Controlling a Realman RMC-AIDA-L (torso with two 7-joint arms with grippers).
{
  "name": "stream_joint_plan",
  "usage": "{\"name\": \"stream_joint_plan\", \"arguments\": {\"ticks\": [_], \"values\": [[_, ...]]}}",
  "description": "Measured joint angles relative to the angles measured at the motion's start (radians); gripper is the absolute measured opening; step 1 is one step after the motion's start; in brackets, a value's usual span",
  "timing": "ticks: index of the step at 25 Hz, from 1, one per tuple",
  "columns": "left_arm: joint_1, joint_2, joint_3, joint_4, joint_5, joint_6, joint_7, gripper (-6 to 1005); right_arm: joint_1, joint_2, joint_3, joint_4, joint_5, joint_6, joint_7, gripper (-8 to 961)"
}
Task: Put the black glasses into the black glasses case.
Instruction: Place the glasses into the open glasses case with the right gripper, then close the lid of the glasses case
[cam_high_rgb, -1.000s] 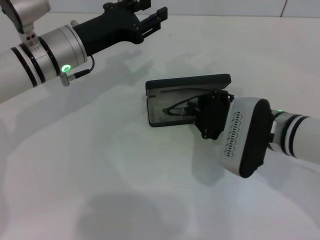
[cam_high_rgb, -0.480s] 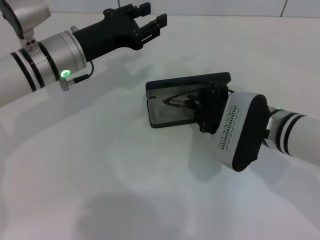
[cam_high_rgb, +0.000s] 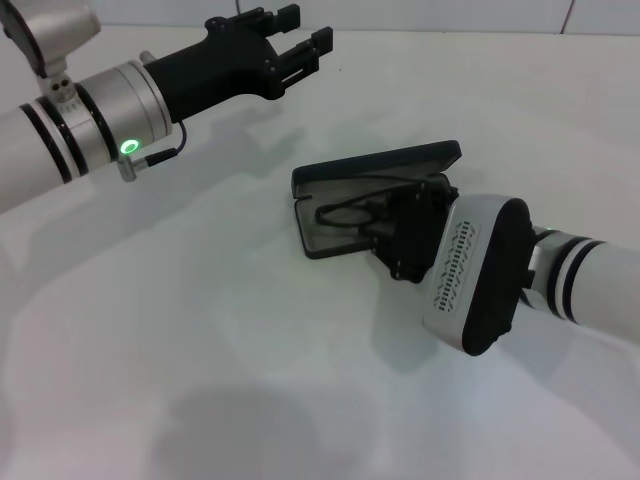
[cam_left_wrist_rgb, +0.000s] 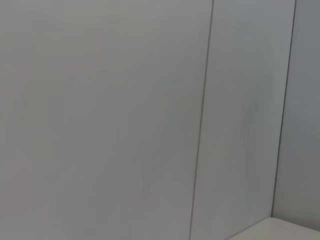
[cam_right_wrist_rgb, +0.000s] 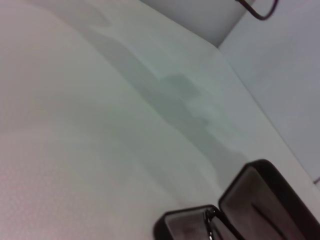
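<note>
The black glasses case (cam_high_rgb: 375, 164) lies open in the middle of the white table, lid raised at the back, grey tray (cam_high_rgb: 325, 235) in front. The black glasses (cam_high_rgb: 343, 213) lie low in the tray, one lens loop showing. My right gripper (cam_high_rgb: 383, 222) reaches into the tray from the right and is shut on the glasses; its fingers are mostly hidden by the wrist. In the right wrist view the case (cam_right_wrist_rgb: 257, 200) shows at the edge, with a bit of the glasses (cam_right_wrist_rgb: 208, 219). My left gripper (cam_high_rgb: 305, 35) is open and empty, held high at the far left.
The white table (cam_high_rgb: 200, 330) spreads around the case. A grey panelled wall (cam_left_wrist_rgb: 150, 120) fills the left wrist view. My left arm (cam_high_rgb: 90, 120) crosses the far left of the head view.
My right gripper has shifted only slightly, still in the tray with the glasses. The left gripper has shifted only slightly.
</note>
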Motion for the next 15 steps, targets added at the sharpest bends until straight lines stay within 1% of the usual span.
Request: {"name": "stream_joint_plan", "arguments": {"ticks": [6,8,11,13,15], "values": [[0.001,0.0,0.0,0.0,0.0,-0.001,0.002,530,-0.019,-0.001,0.001,-0.028,0.004,-0.033,0.0,239],[0.001,0.0,0.0,0.0,0.0,-0.001,0.002,530,-0.032,-0.002,0.005,-0.053,0.005,-0.072,0.001,239],[0.007,0.0,0.0,0.0,0.0,-0.001,0.001,530,-0.042,-0.005,0.027,-0.081,0.005,-0.177,0.017,240],[0.01,0.0,0.0,0.0,0.0,0.002,0.001,530,-0.046,-0.006,0.066,-0.089,0.005,-0.269,0.032,240],[0.012,0.0,0.003,0.0,0.0,0.002,0.0,530,-0.051,-0.007,0.126,-0.09,0.005,-0.377,0.05,240]]}}
